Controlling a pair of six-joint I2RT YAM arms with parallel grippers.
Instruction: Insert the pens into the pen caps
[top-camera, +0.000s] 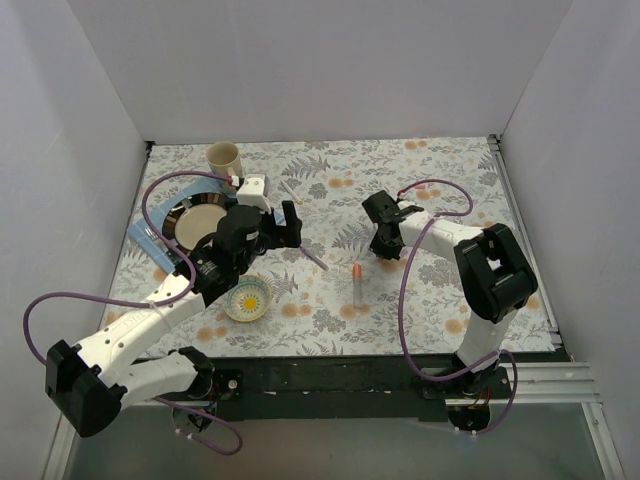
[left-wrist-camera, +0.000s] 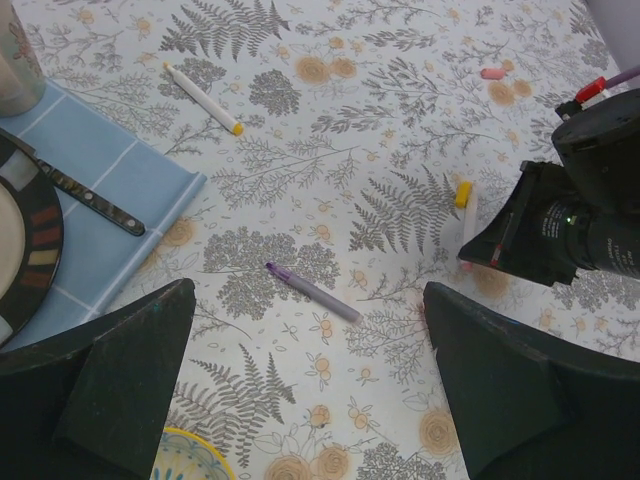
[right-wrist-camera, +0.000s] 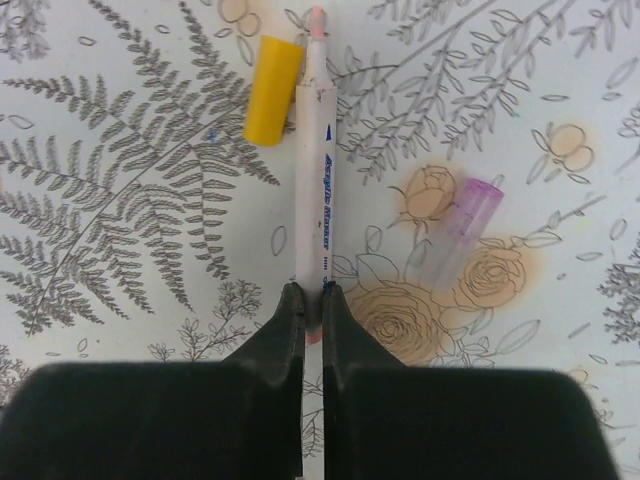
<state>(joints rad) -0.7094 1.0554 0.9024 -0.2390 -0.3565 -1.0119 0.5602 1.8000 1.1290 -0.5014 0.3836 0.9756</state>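
Note:
My right gripper (right-wrist-camera: 312, 300) is shut on the rear end of a white pen with a pink tip (right-wrist-camera: 318, 180), low over the table. A yellow cap (right-wrist-camera: 272, 90) lies just left of that pen's tip. A clear purple cap (right-wrist-camera: 462, 228) lies to its right. My left gripper (left-wrist-camera: 310, 400) is open and empty above the table. A purple pen (left-wrist-camera: 312, 291) lies just beyond its fingertips. A yellow-tipped pen (left-wrist-camera: 203, 98) lies farther off near the blue mat. A pink cap (left-wrist-camera: 491, 73) lies far right. An orange-ended pen (top-camera: 357, 285) lies mid-table.
A blue mat (left-wrist-camera: 120, 160) at the left carries a dark-rimmed plate (left-wrist-camera: 25, 235) and a dark knife (left-wrist-camera: 90, 198). A cup (top-camera: 224, 158) stands at the back left. A small yellow-rimmed bowl (top-camera: 247, 298) sits below my left gripper (top-camera: 290, 222). White walls surround the table.

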